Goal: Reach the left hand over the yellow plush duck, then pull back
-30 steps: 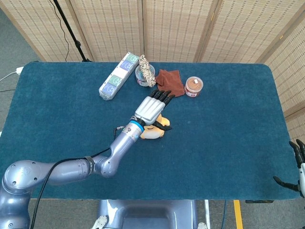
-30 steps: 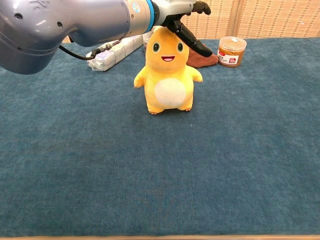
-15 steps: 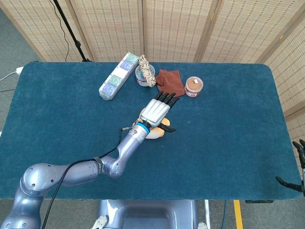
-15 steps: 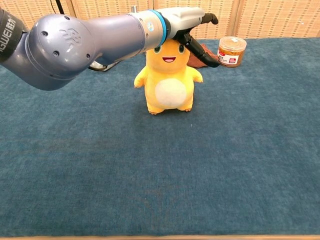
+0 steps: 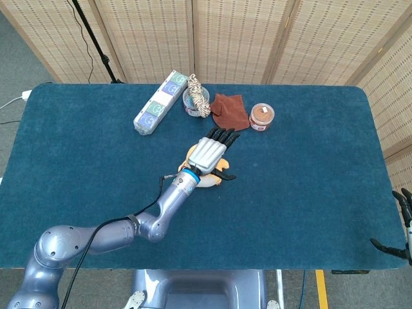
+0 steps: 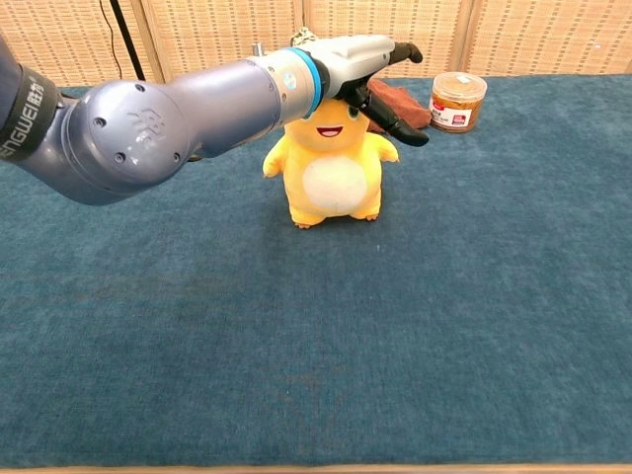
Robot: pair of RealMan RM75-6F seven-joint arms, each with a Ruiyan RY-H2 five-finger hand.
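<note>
The yellow plush duck [image 6: 332, 180] stands upright in the middle of the blue table [image 6: 316, 346], facing the chest camera. My left hand [image 6: 357, 57] lies flat over the top of its head with fingers stretched out and the thumb hanging down beside the face; the duck's eyes are partly hidden. I cannot tell whether the palm touches the head. From the head view the left hand [image 5: 210, 151] covers most of the duck [image 5: 221, 174]. It holds nothing. My right hand [image 5: 400, 226] hangs off the table's near right corner, fingers apart and empty.
Along the far side lie a white and blue box [image 5: 158, 103], a coil of rope [image 5: 197, 98], a brown cloth [image 5: 230, 111] and a small brown-lidded jar [image 5: 262, 116]. The jar [image 6: 457, 99] stands behind and right of the duck. Folding screens close off the back.
My left arm has reached further forward and come lower, so the hand now partly covers the duck's eyes. The duck and the right hand have stayed in place.
</note>
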